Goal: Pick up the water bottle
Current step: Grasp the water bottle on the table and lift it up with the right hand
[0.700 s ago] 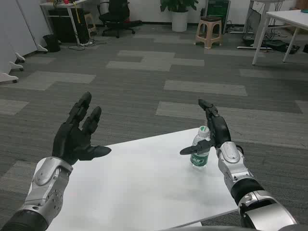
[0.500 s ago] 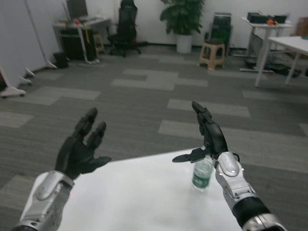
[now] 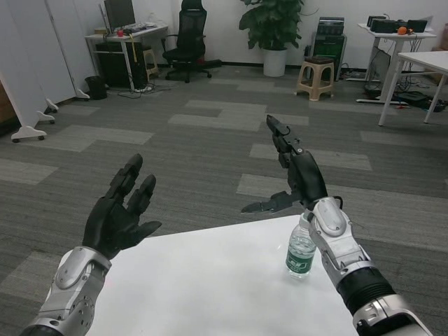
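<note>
Progress is nil: the water bottle [image 3: 301, 252] stands upright, ungrasped, near the right edge of the white table [image 3: 203, 280]. Right hand [image 3: 294, 183] hangs above it, fingers spread, empty. Left hand [image 3: 119, 217] waits likewise spread and empty. Bottle: clear plastic, green label.

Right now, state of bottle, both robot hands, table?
water bottle: upright on the table near its right edge, capped, not held
right robot hand: open, fingers spread, raised above and just behind the bottle, not touching it
left robot hand: open, fingers apart, raised at the table's left edge, holding nothing
table: white top, bears only the bottle
</note>
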